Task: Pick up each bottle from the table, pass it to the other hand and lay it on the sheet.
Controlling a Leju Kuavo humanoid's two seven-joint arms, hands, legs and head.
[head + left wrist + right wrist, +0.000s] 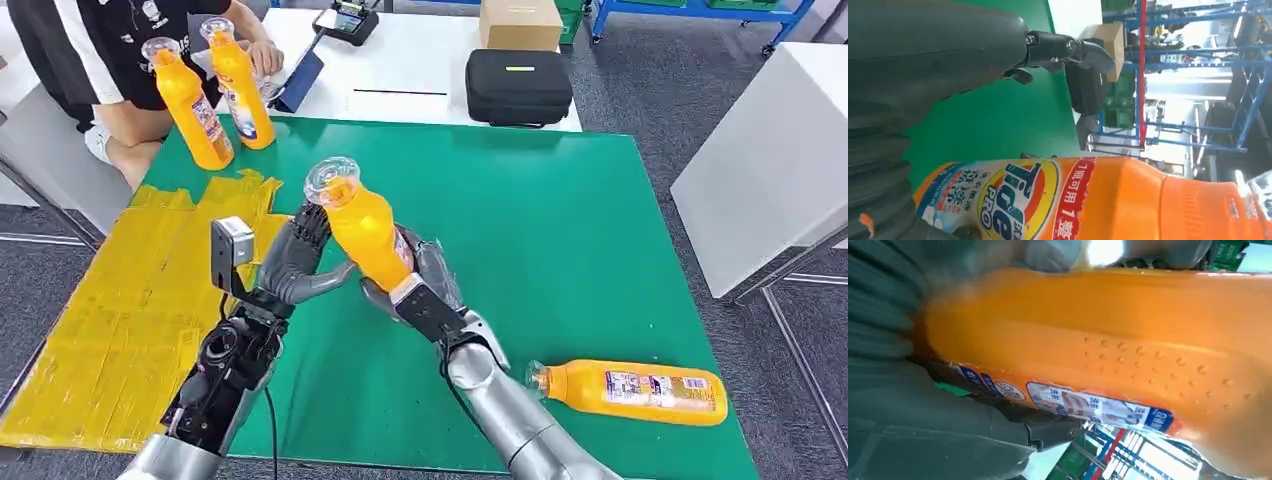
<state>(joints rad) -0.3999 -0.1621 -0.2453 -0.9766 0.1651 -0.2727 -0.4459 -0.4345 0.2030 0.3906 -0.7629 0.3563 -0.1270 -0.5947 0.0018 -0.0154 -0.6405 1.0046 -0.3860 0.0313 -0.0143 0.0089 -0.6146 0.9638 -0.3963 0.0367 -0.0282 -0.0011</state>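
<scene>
Head view: your right robot hand (425, 290) grips the orange plastic detergent bottle (365, 228) above the green counter (560, 230), tilted toward the left robot hand (300, 262), likely for the handover. Left wrist view: its fingers (1068, 50) stand apart beside the bottle. Right wrist view: the bottle sits held.

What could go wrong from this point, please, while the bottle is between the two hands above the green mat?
The held bottle is tilted, with the right hand wrapped round it and the left hand against its side. If the right hand lets go before the left has a grip, it could drop. The two upright bottles stand beside the yellow sheet, so a wide swing might topple them.
</scene>
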